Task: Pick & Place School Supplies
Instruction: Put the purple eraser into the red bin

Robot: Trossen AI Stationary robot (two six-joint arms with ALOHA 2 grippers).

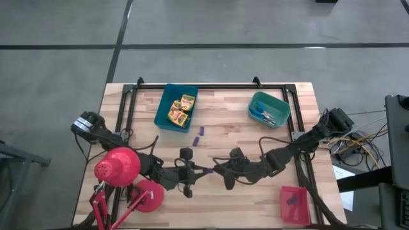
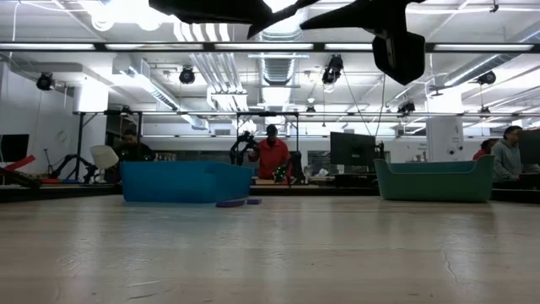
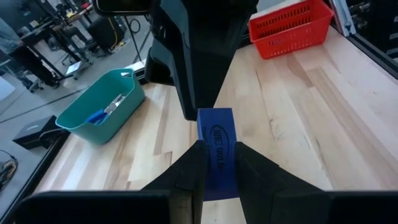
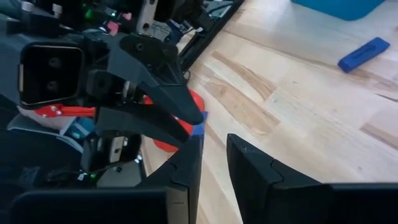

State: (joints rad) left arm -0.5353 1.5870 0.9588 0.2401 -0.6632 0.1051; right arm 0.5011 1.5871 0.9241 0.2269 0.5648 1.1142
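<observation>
A small blue-purple stick with printed lettering hangs in the air over the table's middle. My left gripper is shut on it. My right gripper faces it from the table's right, its fingers a narrow gap apart. The stick's far end stands at one of those fingertips. Two more sticks lie flat on the wood. Yellow crayon boxes lie in the blue tray, and blue-handled scissors lie in the teal tray. My left gripper pinches the stick's near half by its two long sides between its two fingers. The fingers come nearly level from the table's left and run along the stick. The stick is lifted clear of the table, its free end toward the other gripper. My right gripper stands at that free end; whether it touches the stick I cannot tell.
A red desk lamp stands at the near left, close beside my left arm. A red tray with a stick in it sits at the near right. A black frame runs along the table's far and side edges.
</observation>
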